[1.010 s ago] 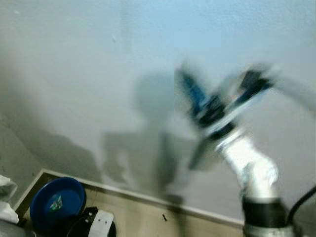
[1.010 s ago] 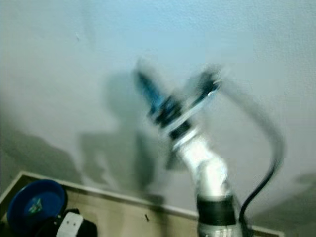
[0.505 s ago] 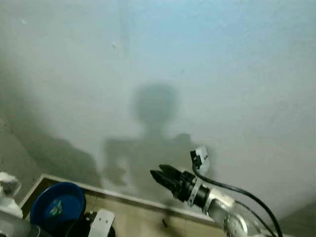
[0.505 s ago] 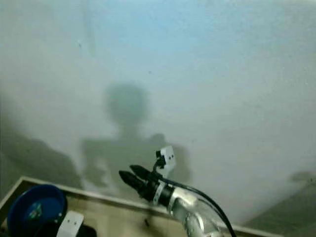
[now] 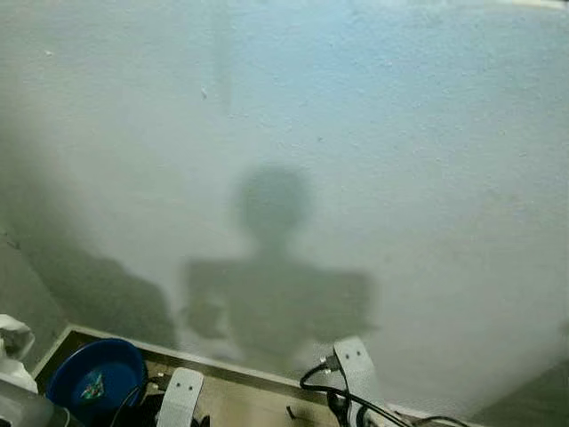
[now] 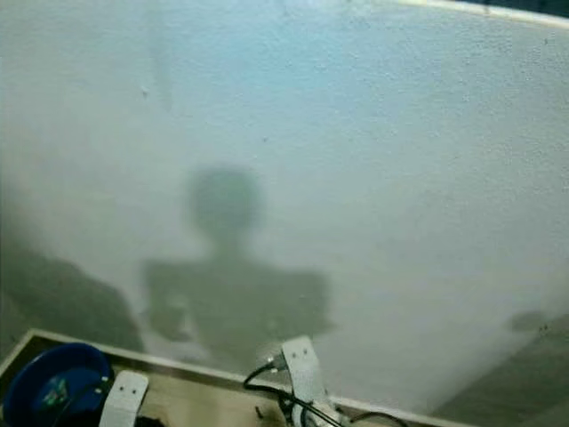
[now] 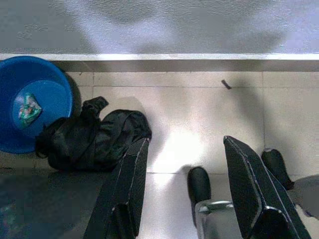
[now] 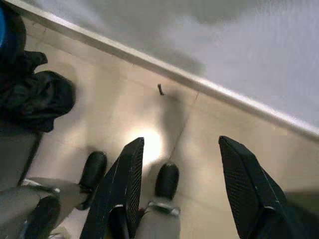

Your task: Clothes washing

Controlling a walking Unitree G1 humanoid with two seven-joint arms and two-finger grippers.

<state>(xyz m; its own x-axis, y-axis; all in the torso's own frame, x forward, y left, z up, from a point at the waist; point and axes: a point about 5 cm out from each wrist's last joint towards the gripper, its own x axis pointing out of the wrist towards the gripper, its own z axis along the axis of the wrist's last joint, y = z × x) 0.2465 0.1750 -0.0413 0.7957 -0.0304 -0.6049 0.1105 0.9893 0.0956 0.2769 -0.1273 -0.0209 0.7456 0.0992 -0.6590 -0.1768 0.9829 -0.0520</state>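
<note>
A heap of black clothing (image 7: pixel 94 134) lies on the pale tiled floor beside a blue basin (image 7: pixel 30 102), which holds a small green-patterned item. In the left wrist view my left gripper (image 7: pixel 185 144) hangs open above the floor, just to one side of the heap, with nothing between its fingers. Over bare tiles my right gripper (image 8: pixel 180 144) is open and empty too, and the black clothing (image 8: pixel 37 94) lies off to its side. The basin (image 5: pixel 93 382) sits at the foot of the wall in the eye views.
A plain white wall (image 5: pixel 356 133) with a baseboard (image 7: pixel 159 57) fills the space ahead and carries my shadow. My black feet (image 8: pixel 167 179) stand on the tiles below the grippers. A small dark scrap (image 8: pixel 160 89) lies near the baseboard. White cloth (image 5: pixel 13 342) shows at far left.
My right arm, raised in front of the wall a second ago, has swung down to the bottom edge. The head view has tilted slightly upward.
</note>
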